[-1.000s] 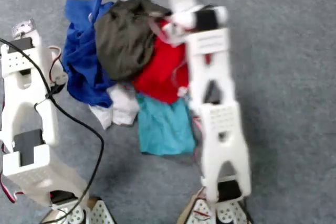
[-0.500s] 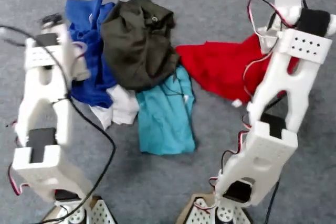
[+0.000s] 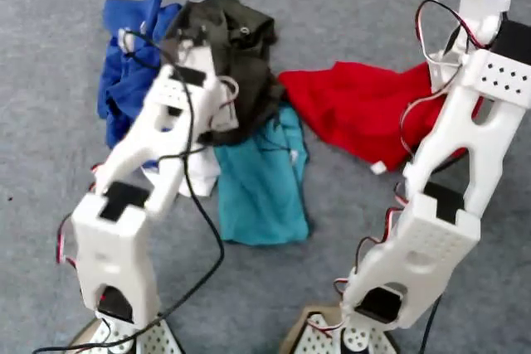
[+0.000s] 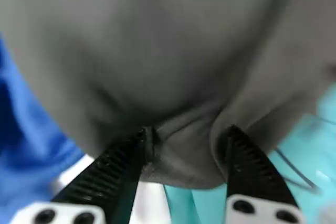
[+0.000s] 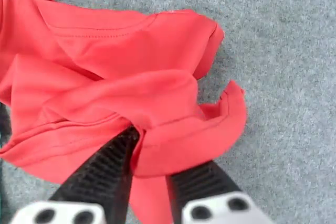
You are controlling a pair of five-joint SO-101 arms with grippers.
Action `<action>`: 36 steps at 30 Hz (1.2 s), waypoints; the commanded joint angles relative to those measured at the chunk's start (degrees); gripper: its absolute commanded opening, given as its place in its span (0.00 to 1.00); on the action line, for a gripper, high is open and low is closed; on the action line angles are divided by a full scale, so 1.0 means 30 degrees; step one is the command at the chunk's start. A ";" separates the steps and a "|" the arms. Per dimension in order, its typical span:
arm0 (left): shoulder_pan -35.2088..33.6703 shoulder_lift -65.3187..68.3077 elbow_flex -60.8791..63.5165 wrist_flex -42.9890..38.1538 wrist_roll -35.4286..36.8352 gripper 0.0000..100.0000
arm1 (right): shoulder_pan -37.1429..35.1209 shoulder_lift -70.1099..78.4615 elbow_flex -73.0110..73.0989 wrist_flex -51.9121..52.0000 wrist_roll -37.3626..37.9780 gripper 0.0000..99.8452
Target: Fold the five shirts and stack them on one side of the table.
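Note:
Four shirts lie heaped at the back left of the table: a blue shirt, a dark olive shirt on top, a white shirt and a teal shirt in front. My left gripper is open, its fingers pressed down on either side of a fold at the dark shirt's edge. The blue shirt and the teal shirt lie to either side of it. A red shirt lies spread to the right of the heap. My right gripper is shut on a bunched fold of that red shirt.
The grey cloth-covered table has free room along the right side and the front middle. The right arm stands tall over the red shirt's right end. The left arm lies across the white shirt, trailing a black cable.
The right arm has dragged the red shirt out of the heap to the right. The left arm has swung from the table's left edge over onto the dark shirt.

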 commanded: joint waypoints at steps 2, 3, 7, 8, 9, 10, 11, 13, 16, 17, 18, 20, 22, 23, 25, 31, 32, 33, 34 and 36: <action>-0.0469 0.2623 -0.3018 0.1758 0.0176 0.19 | -0.0454 -0.1392 0.0015 0.0176 0.0029 0.01; -0.0733 0.3062 -0.3897 0.2374 0.0147 0.17 | -0.0454 -0.1392 0.0015 0.0117 0.0029 0.01; -0.1758 0.5201 -0.6418 0.3282 0.0147 0.04 | -0.0484 -0.1392 0.0015 0.0059 0.0029 0.01; -0.2081 0.5582 -0.7267 0.3692 0.0088 0.01 | -0.0484 -0.1363 0.0015 0.0059 0.0029 0.01; -0.2579 0.5846 -0.7971 0.4308 -0.0029 0.02 | -0.0484 -0.1363 0.0015 0.0059 0.0029 0.01; -0.3223 0.6051 -0.8703 0.4806 -0.0117 0.02 | -0.0484 -0.1363 0.0015 0.0059 0.0029 0.01; -0.4073 0.6227 -0.9348 0.5070 -0.0029 0.02 | -0.0484 -0.1363 0.0015 0.0059 0.0029 0.01; -0.6066 0.6286 -1.0403 0.5070 0.0029 0.02 | -0.0484 -0.1363 0.0015 0.0059 0.0029 0.01; -0.9377 0.6491 -1.2161 0.5011 -0.0733 0.02 | -0.0484 -0.1363 0.0015 0.0059 0.0029 0.01; -1.0432 0.6491 -1.2718 0.5011 -0.1524 0.02 | -0.0484 -0.1363 0.0015 0.0059 0.0029 0.01; -1.1429 0.6549 -1.3158 0.4982 -0.2286 0.02 | -0.0484 -0.1363 0.0015 0.0029 0.0029 0.01; -1.3304 0.6842 -1.4095 0.4982 -0.3692 0.02 | -0.0484 -0.1363 0.0015 -0.0176 0.0029 0.01; -1.5267 0.7223 -1.5267 0.5011 -0.4923 0.02 | -0.0484 -0.1363 0.0015 -0.0352 0.0029 0.01; -1.6176 0.7399 -1.5824 0.5011 -0.5421 0.02 | -0.0484 -0.1363 0.0015 -0.0381 0.0029 0.01; -1.7905 0.7751 -1.6821 0.5158 -0.6183 0.02 | -0.0689 -0.1363 0.0015 -0.0440 0.0029 0.01; -2.2652 0.8103 -1.8403 0.5040 -0.6564 0.02 | -0.1861 -0.1363 0.0044 -0.0469 0.0117 0.01; -2.3297 0.8103 -1.8608 0.5040 -0.6564 0.02 | -0.2125 -0.1363 0.0044 -0.0469 0.0117 0.01; -2.3795 0.8103 -1.8725 0.5011 -0.6564 0.02 | -0.2359 -0.1363 0.0044 -0.0469 0.0147 0.01; -2.4234 0.8103 -1.8901 0.5011 -0.6476 0.02 | -0.2593 -0.1363 0.0044 -0.0469 0.0147 0.01; -2.4821 0.8103 -1.9341 0.5011 -0.6447 0.02 | -0.3062 -0.1363 0.0044 -0.0469 0.0147 0.01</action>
